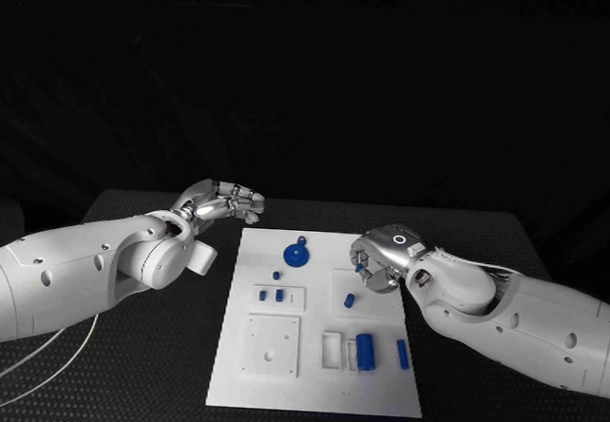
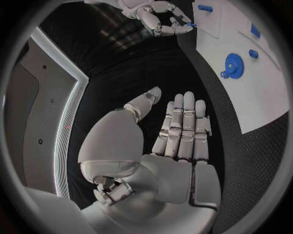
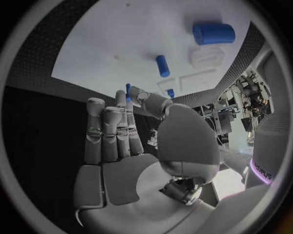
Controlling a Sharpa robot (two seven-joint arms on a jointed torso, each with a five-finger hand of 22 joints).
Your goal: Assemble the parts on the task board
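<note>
A small blue peg point(image 1: 360, 267) sits pinched in the right hand point(image 1: 382, 260), over the white board point(image 1: 379, 386) near its three o'clock edge. It looks like light, stiff, smooth plastic, likely to slip or twist unless held across its middle. At twelve o'clock on the board lies a blue gear point(image 1: 297, 256); toward six o'clock a thick blue cylinder point(image 1: 363, 351) rests between a white holder and a slimmer blue pin point(image 1: 402, 354). The left hand point(image 1: 223, 205) hovers off the board's eleven o'clock corner, holding nothing, its fingers straight and side by side. The holders crowded below the right hand could snag a low approach.
</note>
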